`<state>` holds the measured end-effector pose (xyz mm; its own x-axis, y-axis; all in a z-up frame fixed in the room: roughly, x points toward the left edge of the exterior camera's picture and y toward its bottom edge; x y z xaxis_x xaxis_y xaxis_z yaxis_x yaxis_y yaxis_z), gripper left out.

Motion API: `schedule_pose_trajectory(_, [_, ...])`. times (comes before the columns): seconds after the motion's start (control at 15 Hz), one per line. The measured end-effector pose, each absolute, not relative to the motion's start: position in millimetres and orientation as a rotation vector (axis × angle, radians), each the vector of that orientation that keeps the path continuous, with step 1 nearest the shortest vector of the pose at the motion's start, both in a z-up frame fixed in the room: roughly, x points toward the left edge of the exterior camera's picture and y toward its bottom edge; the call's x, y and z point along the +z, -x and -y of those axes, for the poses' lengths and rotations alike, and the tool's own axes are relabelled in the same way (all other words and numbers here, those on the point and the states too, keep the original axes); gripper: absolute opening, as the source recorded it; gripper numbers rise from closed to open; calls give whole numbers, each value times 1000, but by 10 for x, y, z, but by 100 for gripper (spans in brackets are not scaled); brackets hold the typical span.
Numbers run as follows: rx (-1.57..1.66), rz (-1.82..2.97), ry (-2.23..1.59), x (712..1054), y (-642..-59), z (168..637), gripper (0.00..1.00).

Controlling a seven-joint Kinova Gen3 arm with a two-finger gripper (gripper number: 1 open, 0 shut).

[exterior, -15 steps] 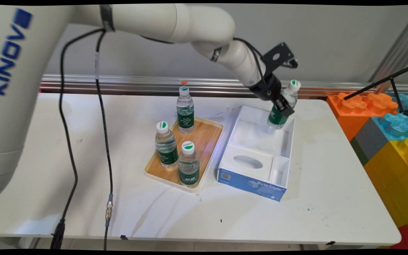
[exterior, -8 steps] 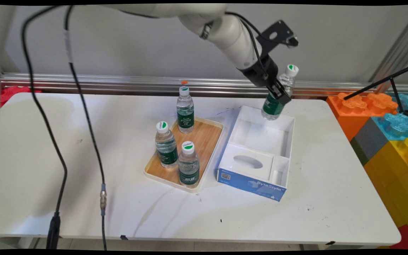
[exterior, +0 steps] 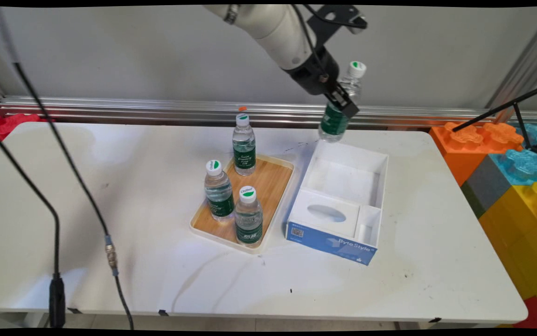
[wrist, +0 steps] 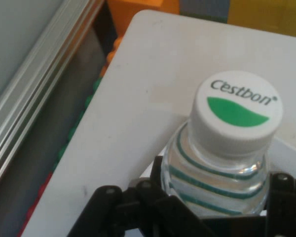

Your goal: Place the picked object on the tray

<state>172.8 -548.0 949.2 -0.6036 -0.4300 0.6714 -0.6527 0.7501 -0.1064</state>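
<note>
The gripper (exterior: 341, 106) is raised above the worktop's (exterior: 109, 196) far edge, its fingers (exterior: 347, 110) clenched on a bottle (exterior: 338, 116) at the green label. The bottle hangs in the air, tilted, its white cap (exterior: 357, 68) leaning to the upper right and its base just above the far left corner of the box (exterior: 338, 233). In the hand view the cap (wrist: 238, 109) reads "Cestbon" over a green mark, and the black linkage (wrist: 138, 207) closes round the bottle's (wrist: 214, 173) ribbed shoulder on both sides.

The box is white inside with a blue front wall lettered "ByteStyle". It lies open-topped right of the worktop's middle, with one large compartment at the far end and, at the near end, a raised panel with an oval hole and a narrow slot beside it.

Just left of the box, nearly touching it, is a wooden tray (exterior: 268, 179) with a pale rim. Three bottles stand upright on it: one (exterior: 243, 145) at the far end, one (exterior: 218, 190) at the left edge, and one (exterior: 248, 216) at the near end, the last two close together.

Black cables (exterior: 53, 177) hang over the worktop's left side. Large coloured blocks (exterior: 506, 158) are stacked past the right edge, and an aluminium rail (exterior: 133, 107) runs along the wall behind the far edge.
</note>
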Motion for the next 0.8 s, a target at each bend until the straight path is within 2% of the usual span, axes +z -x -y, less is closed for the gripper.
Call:
schedule_pose_trajectory(0.33, [513,2250,-959,9415,-1994,5276,0])
schedule_pose_trajectory(0.8, [533,2217,-1152,9106,-2030,5123,0])
